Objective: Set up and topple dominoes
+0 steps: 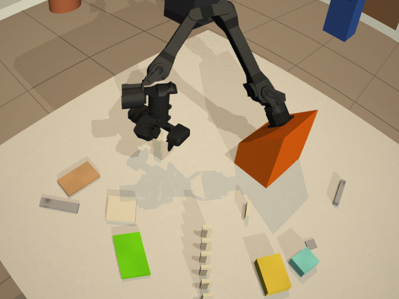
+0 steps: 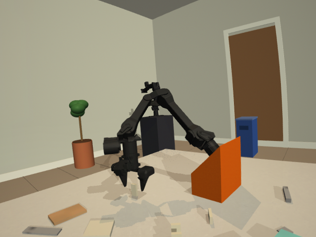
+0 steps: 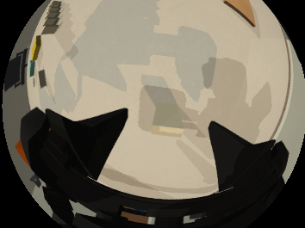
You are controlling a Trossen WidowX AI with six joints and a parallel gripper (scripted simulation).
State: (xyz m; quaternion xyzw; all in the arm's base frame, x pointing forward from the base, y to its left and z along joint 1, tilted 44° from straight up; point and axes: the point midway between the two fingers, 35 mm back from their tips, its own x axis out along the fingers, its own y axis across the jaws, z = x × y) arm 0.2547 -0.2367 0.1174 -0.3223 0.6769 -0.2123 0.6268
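My gripper (image 1: 159, 143) (image 2: 133, 188) (image 3: 171, 119) is open and points down, with its fingertips around the upper part of a loose cream domino (image 1: 158, 146) (image 2: 134, 191) (image 3: 167, 131). That domino stands upright and appears between the spread fingers; contact does not show. A second loose cream domino (image 1: 246, 210) (image 2: 210, 216) lies on its long edge to the right, ahead of the row. The row of several standing cream dominoes (image 1: 208, 257) (image 3: 51, 29) runs toward the front of the top view; its near end is cut off there.
An orange wedge (image 1: 253, 162) (image 2: 230, 173) is at the arm's base. Left lie an orange-brown block (image 1: 78, 178), a grey bar (image 1: 63, 205), a cream slab (image 1: 121, 209) and a green slab (image 1: 131, 255). Right are yellow (image 1: 274, 274) and teal (image 1: 305, 259) blocks and a grey bar (image 1: 339, 192).
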